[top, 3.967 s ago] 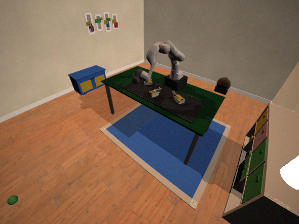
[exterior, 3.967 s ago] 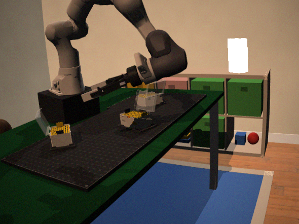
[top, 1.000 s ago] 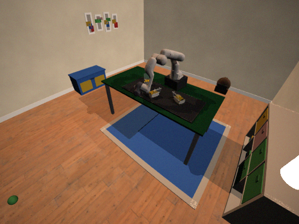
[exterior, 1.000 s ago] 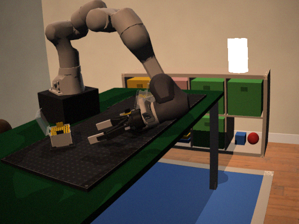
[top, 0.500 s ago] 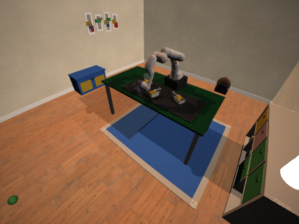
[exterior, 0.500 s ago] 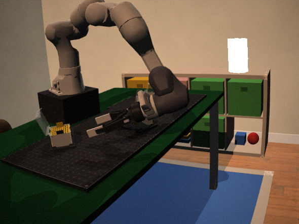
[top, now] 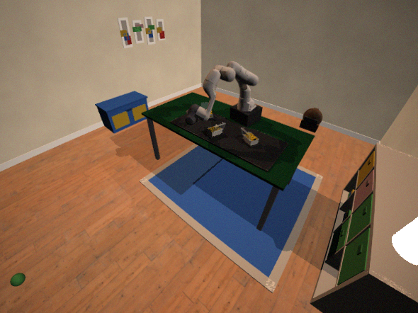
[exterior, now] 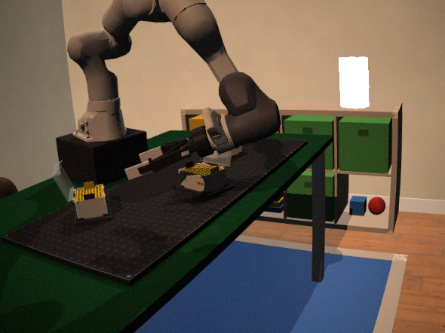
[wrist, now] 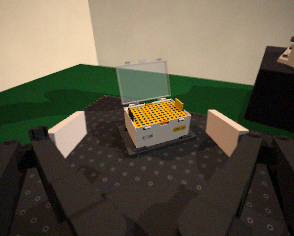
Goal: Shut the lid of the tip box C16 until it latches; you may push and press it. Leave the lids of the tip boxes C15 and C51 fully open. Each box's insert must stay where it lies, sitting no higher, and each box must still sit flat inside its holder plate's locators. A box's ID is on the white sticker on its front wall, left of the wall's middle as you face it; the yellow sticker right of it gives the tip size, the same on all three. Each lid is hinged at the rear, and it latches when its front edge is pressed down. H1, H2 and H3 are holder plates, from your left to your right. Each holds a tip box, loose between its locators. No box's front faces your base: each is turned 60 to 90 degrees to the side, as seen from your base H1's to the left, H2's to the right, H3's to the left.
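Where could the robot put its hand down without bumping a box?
The dark mat looks bare along its near edge, in front of the left tip box. The stretch between that box and the middle box looks free too. It is crowded around the middle box, where the open hand hangs low.

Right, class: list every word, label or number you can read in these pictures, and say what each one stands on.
White sticker on the front wall of the tip box in the wrist view: dark characters, too blurred to read with certainty.
Yellow sticker on the same wall: print too small to read.
Stickers on the two boxes in the exterior view: too small to read.
Four wall pictures: coloured blocks only, no text.
No other legible text.
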Robot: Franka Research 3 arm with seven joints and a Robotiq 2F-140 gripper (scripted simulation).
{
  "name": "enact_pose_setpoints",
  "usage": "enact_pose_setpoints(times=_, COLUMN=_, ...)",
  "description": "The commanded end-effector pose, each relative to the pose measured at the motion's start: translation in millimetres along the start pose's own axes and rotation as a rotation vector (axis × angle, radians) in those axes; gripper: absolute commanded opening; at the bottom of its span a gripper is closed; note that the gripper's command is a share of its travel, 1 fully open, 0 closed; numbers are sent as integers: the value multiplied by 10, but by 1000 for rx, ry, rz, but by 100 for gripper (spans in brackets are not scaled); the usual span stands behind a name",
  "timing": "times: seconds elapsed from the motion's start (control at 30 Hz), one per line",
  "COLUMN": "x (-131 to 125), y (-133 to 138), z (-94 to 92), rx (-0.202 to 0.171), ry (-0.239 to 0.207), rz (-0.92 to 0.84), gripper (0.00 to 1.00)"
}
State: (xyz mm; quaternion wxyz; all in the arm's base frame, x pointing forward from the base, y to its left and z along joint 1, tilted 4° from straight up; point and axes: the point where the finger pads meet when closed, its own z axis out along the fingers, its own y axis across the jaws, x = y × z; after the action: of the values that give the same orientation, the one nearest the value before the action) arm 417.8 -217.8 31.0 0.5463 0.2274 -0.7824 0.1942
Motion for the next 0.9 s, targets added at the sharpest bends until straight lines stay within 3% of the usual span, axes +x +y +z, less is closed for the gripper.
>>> enact_pose_setpoints(times=0.0, x=181, y=4, z=-40, rx=2, ry=9, rz=-12, gripper=100)
enact_pose_setpoints(times=0.47, x=759, y=-3, z=-201, rx=2, ry=9, rz=-12, gripper=100)
enact_pose_setpoints(times=0.77, x=759, y=-3, z=-201, rx=2, ry=9, rz=-12, gripper=100)
enact_pose_setpoints(times=0.8, x=759, y=-3, z=-201, rx=2, ry=9, rz=-12, gripper=0)
enact_pose_setpoints(times=0.87, x=759, y=-3, z=-201, rx=2, ry=9, rz=-12, gripper=0)
